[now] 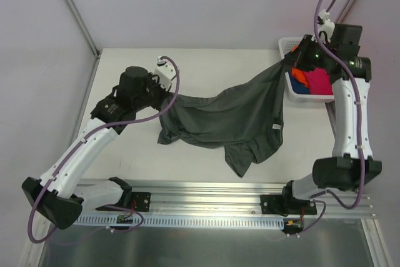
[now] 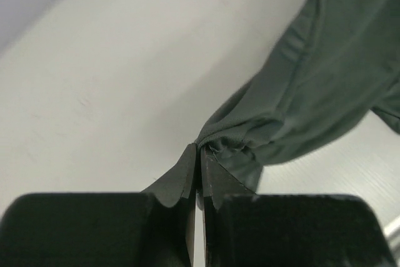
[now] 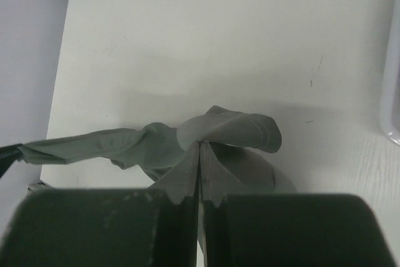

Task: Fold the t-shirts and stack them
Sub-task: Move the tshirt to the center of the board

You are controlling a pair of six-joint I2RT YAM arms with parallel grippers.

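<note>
my left gripper [image 1: 167, 97], centre left of the overhead view, is pressed together on one edge of the dark grey-green t-shirt [image 1: 232, 117]. my right gripper [image 1: 289, 60], upper right, pinches another edge. the cloth sags between them over the table [image 1: 125, 154]. a magenta t-shirt [image 1: 317, 80], an orange t-shirt [image 1: 299, 74] and a blue t-shirt [image 1: 302, 89] lie in the white basket [image 1: 286, 44] at upper right.

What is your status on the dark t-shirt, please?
Left gripper shut on dark grey-green t-shirt, right gripper shut on its other end. Shirt stretched between them, middle sagging onto table. White basket beside right gripper.
</note>
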